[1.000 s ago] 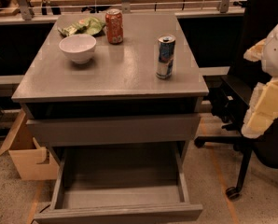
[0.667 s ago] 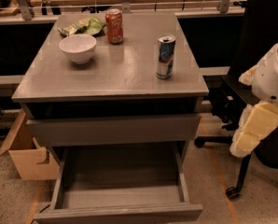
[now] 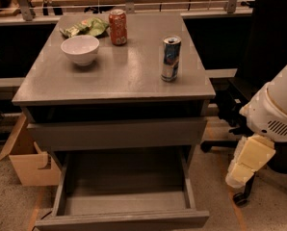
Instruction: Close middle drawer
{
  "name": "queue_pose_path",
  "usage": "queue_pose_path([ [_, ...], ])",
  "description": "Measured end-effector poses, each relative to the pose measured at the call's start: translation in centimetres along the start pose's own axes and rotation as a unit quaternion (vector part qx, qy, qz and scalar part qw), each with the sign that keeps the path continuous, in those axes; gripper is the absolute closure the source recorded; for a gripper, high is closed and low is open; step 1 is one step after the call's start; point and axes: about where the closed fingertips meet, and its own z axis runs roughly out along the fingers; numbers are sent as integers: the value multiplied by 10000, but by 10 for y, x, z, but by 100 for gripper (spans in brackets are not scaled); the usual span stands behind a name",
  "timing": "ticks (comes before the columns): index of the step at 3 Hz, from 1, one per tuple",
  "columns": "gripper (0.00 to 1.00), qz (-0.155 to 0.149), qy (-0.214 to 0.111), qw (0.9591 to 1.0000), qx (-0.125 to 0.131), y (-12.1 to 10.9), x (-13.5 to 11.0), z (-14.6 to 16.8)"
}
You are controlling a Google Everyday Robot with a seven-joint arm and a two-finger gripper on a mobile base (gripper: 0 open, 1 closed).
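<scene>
The grey cabinet (image 3: 114, 81) stands in the middle of the camera view. The middle drawer (image 3: 124, 219) is pulled far out at the bottom of the view, and its grey box interior (image 3: 124, 186) holds nothing. A shorter grey drawer front (image 3: 117, 134) sits above it, under a dark gap below the cabinet top. My gripper (image 3: 243, 166) hangs from the white arm (image 3: 273, 109) to the right of the cabinet, beside the open drawer's right side and apart from it.
On the cabinet top stand a white bowl (image 3: 80, 49), a red can (image 3: 118, 27), a blue-silver can (image 3: 171, 58) and a green bag (image 3: 84, 27). A cardboard box (image 3: 25, 160) sits on the floor at the left. A black office chair (image 3: 273, 42) stands behind my arm.
My arm and gripper have moved down and to the left, closer to the cabinet's right side. The drawers and the things on top have not moved.
</scene>
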Motion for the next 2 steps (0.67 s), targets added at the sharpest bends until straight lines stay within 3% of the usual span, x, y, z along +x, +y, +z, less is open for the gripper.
queue_pose_path([
  [1,0,99,-29,9999,-17,0,3,4],
  [2,0,427,-70,9988,-226,13,13,41],
])
